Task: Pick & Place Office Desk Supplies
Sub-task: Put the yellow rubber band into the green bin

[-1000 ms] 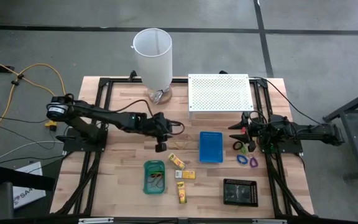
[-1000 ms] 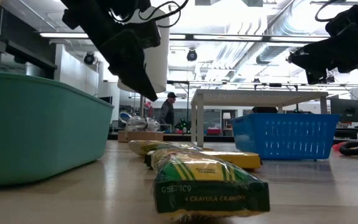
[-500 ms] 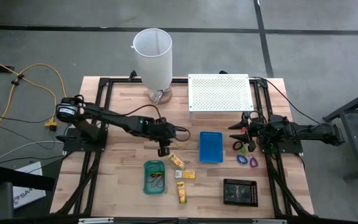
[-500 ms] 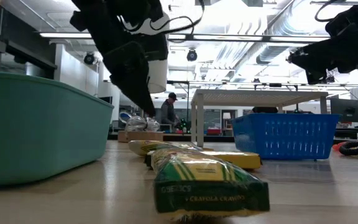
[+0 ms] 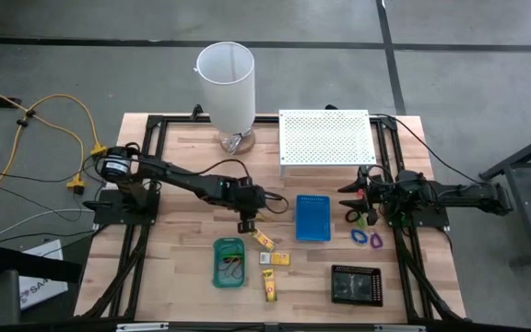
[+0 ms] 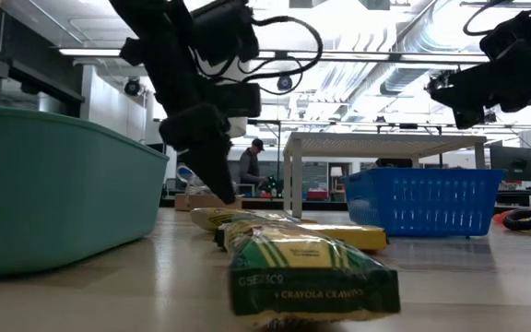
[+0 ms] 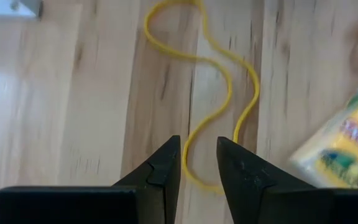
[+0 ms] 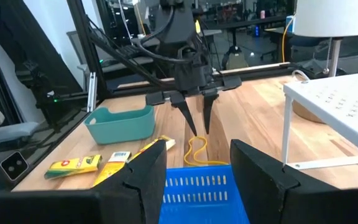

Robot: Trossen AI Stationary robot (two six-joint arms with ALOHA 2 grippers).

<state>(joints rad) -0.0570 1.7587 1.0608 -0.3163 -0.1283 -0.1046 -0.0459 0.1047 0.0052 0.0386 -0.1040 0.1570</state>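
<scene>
The left gripper (image 7: 198, 158) hangs with its tips parted just above the wood, straddling one end of the yellow rubber band (image 7: 219, 93), whose long wavy loop runs away ahead of the tips. A yellow packet (image 7: 347, 140) beside them is cut off. The green tray (image 5: 230, 262) holds small loops, hard to make out. The right gripper (image 8: 197, 163) waits released to the right of the blue tray (image 8: 201, 196).

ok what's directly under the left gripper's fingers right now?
A yellow rubber band lying in loose curves on the bare wood table, with the left gripper open and straddling one strand. The fingers hide the loop's near end. A yellow crayon packet lies beside it.
</scene>
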